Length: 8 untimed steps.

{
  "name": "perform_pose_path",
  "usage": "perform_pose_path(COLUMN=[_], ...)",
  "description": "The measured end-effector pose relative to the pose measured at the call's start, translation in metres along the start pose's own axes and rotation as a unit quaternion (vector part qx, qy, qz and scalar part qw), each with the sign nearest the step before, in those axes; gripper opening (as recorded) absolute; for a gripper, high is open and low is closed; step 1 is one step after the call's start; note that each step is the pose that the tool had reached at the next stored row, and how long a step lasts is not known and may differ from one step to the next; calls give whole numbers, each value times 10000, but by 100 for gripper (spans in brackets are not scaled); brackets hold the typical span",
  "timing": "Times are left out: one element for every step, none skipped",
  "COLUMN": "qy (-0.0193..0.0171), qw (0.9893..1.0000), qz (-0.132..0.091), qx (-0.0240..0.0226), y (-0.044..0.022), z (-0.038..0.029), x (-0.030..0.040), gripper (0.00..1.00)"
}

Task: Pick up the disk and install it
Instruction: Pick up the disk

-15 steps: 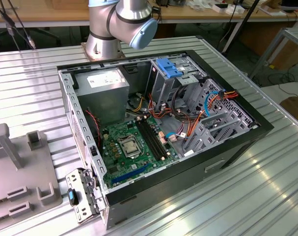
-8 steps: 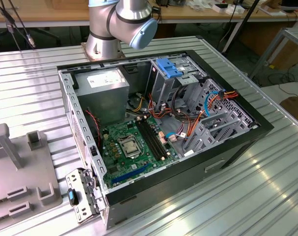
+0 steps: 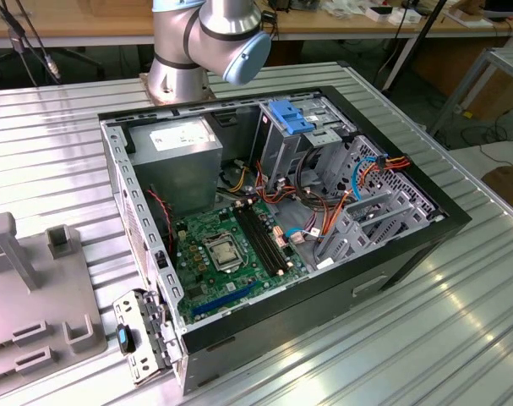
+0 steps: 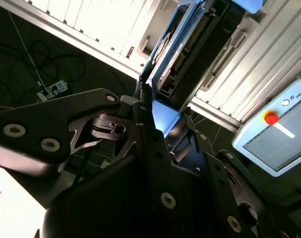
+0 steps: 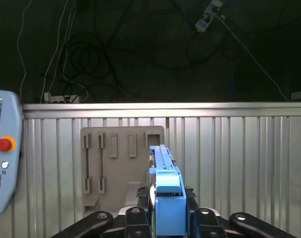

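One ribbed metal table [image 3: 459,338] carried the open computer case [image 3: 324,306] and a grey holder plate [image 3: 11,288]. The disk [image 5: 162,166] sat edge-on in my gripper [image 5: 167,198], blue rails showing, with table and plate behind it in the first wrist view. My fingers [image 5: 140,218] pinched its flat sides.

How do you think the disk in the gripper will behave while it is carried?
The disk looks rigid: it juts straight from the gripper without sagging. Its metal body probably makes it heavy for its size. The smooth blue plastic rails might slip in the grip.
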State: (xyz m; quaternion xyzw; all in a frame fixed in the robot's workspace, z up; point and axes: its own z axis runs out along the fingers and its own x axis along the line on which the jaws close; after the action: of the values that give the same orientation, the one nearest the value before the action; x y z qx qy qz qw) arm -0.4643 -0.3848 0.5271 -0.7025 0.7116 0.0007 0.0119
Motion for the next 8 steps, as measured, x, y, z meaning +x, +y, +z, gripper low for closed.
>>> perform_pose_path(qy=[0,0,0,0,0,0,0,0], qw=[10000,10000,10000,10000,10000,10000,10000,10000], qz=[0,0,0,0,0,0,0,0], qx=[0,0,-1,0,-1,0,-1,-1], y=[-1,-1,-2,-2,-2,-3,-3,-3], z=[-23,-59,-95,-122,-140,-156,-179,-194], x=[0,-1,-2,-2,-3,-3,-3,-4], gripper=[37,37,37,37,37,37,37,37])
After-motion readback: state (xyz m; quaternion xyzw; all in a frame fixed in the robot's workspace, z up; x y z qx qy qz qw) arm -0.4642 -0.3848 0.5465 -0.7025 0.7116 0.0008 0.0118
